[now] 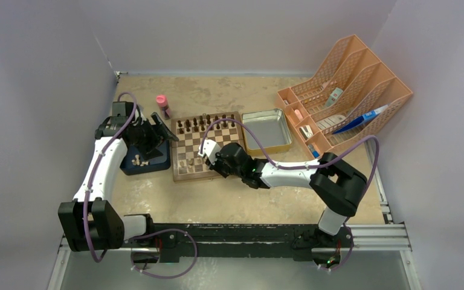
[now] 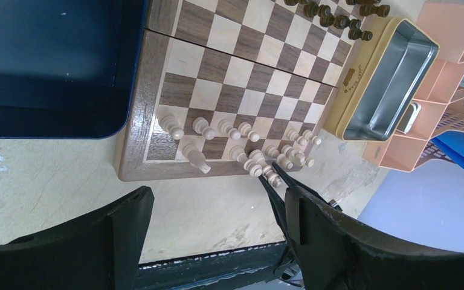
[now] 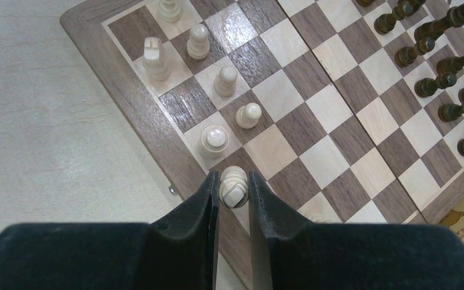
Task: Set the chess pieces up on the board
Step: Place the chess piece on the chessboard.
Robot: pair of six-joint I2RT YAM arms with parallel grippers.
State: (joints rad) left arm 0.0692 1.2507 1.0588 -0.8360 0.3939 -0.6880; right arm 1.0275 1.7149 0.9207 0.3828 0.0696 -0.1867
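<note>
At the board (image 3: 118,84) edge, a pale piece (image 3: 234,188) sits pinched in the right gripper (image 3: 234,181). The blue tray (image 1: 157,164) holds a few more.

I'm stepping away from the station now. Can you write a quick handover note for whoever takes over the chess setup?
Right gripper: shut on a pale piece over the board's near row.
Left gripper: open, empty, near the blue tray.
Done: dark pieces lined up along the far side; many pale pieces on the near rows.
To do: place the held piece, then fetch the few pale ones on the tray.
</note>
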